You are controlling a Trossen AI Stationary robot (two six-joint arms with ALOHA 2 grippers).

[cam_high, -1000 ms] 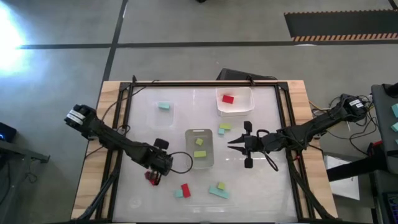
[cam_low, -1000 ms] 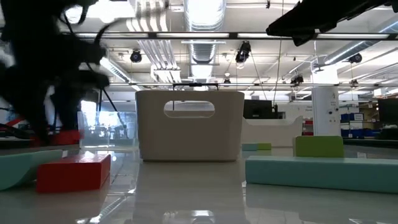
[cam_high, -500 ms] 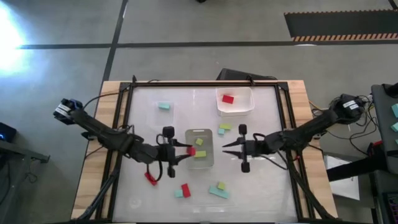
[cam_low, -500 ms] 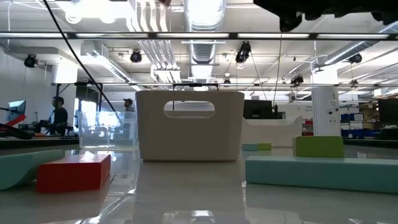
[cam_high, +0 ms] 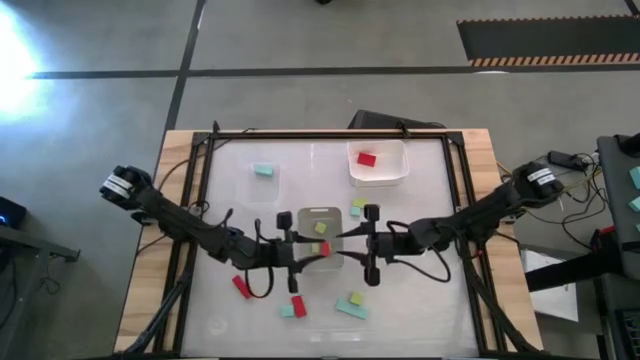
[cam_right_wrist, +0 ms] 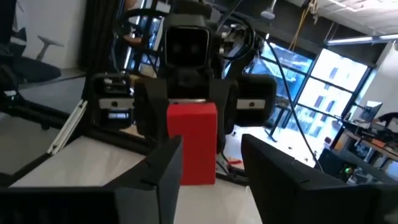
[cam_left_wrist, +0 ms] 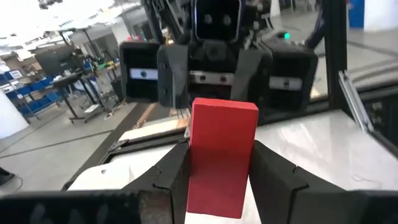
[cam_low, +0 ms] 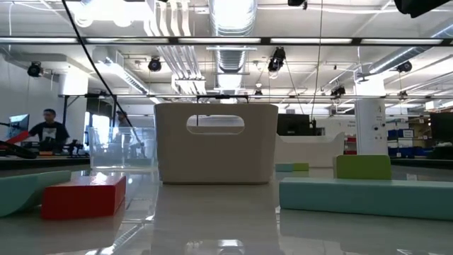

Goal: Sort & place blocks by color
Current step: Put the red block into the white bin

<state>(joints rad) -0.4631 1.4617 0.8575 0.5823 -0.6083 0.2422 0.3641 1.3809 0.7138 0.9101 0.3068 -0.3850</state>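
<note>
Red block handover at frame centre.
Left gripper [cam_high: 312, 251] clamped on red block [cam_left_wrist: 221, 155]; right gripper [cam_high: 345, 244] spread wide, empty, above grey tray [cam_high: 306, 215] holding yellow-green blocks [cam_high: 321, 228].

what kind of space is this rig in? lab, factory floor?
Likely a large open lab or workshop, not a production line. The low view shows exposed ceiling ducts, glass-walled bays and a person at a bench; the high view shows a concrete floor with hazard-striped matting.

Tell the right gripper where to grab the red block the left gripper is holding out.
Grip the free half of the red block beyond the left gripper. The open right gripper should come straight on, facing it, fingers on the two narrow side faces left exposed, because the left fingers clamp its base.
</note>
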